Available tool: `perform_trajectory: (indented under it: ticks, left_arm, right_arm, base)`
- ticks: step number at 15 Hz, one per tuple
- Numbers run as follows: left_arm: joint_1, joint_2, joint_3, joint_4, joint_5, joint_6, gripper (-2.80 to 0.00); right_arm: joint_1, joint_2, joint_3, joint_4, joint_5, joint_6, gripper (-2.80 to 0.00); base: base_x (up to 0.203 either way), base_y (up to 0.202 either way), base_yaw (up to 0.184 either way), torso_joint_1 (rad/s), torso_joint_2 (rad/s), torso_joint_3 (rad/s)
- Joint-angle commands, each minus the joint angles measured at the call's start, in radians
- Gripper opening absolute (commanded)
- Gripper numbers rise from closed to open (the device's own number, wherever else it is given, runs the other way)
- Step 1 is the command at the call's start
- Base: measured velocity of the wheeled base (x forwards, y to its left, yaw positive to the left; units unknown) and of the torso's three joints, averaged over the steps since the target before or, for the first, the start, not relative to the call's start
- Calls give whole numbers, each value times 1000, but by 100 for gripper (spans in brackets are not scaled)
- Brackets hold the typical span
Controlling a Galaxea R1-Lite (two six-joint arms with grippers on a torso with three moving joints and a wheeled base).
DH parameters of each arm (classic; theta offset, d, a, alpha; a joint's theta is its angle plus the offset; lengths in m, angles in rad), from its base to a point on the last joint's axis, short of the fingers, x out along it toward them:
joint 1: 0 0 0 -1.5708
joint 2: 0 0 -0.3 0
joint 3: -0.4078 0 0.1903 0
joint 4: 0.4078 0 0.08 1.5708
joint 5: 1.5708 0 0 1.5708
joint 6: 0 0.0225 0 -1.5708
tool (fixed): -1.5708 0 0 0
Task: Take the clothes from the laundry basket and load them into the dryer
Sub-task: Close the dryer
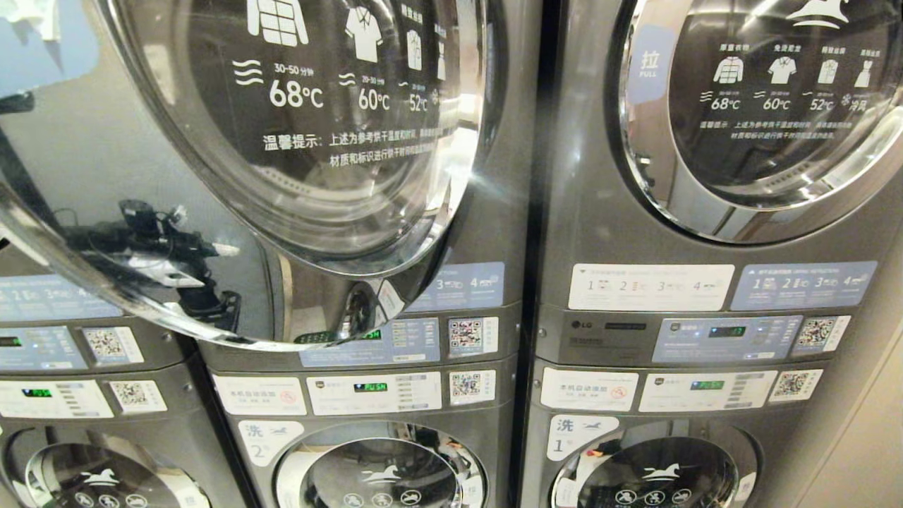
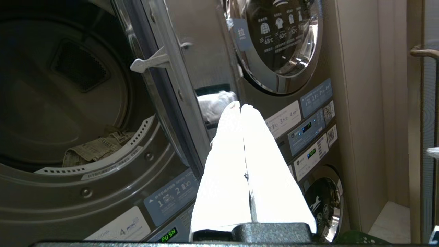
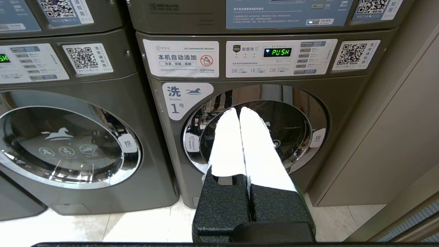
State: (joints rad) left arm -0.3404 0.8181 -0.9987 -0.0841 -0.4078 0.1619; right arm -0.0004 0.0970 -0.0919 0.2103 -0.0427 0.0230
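Note:
The dryer (image 2: 51, 89) stands open in the left wrist view, its dark drum holding a crumpled khaki garment (image 2: 92, 151) near the front lip. Its round glass door (image 1: 296, 155) is swung out across the head view. My left gripper (image 2: 240, 107) is shut with nothing between its white fingers; it hovers outside the drum, beside the door's edge (image 2: 164, 85). My right gripper (image 3: 239, 110) is shut and empty, parked low in front of the washer marked 1 (image 3: 253, 137). Only a green edge (image 2: 363, 238) shows near the floor; I cannot tell whether it is the laundry basket.
A second dryer (image 1: 769, 106) with its door closed stands to the right, above control panels (image 1: 719, 339). Closed washers (image 1: 381, 473) sit below. A beige wall panel (image 2: 363, 103) borders the machines on the right, and pale floor tiles (image 3: 103, 230) lie in front.

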Motion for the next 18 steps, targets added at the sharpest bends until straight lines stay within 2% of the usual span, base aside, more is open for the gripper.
perform_trajectory:
  ticks: [1, 4, 5, 9, 11, 14, 16, 17, 18]
  left_arm:
    - [-2, -75, 3, 19, -16, 1, -280]
    - [-2, -162, 4, 115, -46, 1, -280]
    - [-2, -177, 3, 148, -79, 1, -280]
    - [-2, -141, -3, 147, -248, 1, -280]
    - [-4, -81, -7, 140, -300, 18, -280]
    - [-40, 47, -7, 85, -321, 110, -280]
    - [-63, 125, -7, 6, -319, 138, -280]
    - [-66, 151, -5, -24, -307, 162, -280]
    - [-67, 160, -3, -31, -268, 193, -280]
  right_arm:
    - [-1, 3, 0, 1, 0, 0, -280]
    - [0, 9, 0, 1, 0, 0, -280]
    - [0, 16, 0, 1, 1, 0, -280]
    - [0, 23, 0, 1, 1, 0, -280]
    - [0, 33, 0, 1, 1, 0, -280]
    - [0, 34, 0, 1, 1, 0, -280]
    - [0, 33, 0, 1, 1, 0, -280]
    - [0, 32, 0, 1, 1, 0, -280]
    - [0, 32, 0, 1, 1, 0, -280]
  base:
    - [0, 0, 0, 0, 0, 0]
    - [0, 0, 0, 0, 0, 0]
    - [0, 0, 0, 0, 0, 0]
    - [0, 0, 0, 0, 0, 0]
    - [0, 0, 0, 0, 0, 0]
    - [0, 0, 0, 0, 0, 0]
    - [0, 0, 0, 0, 0, 0]
    - [0, 0, 0, 0, 0, 0]
    - [0, 0, 0, 0, 0, 0]
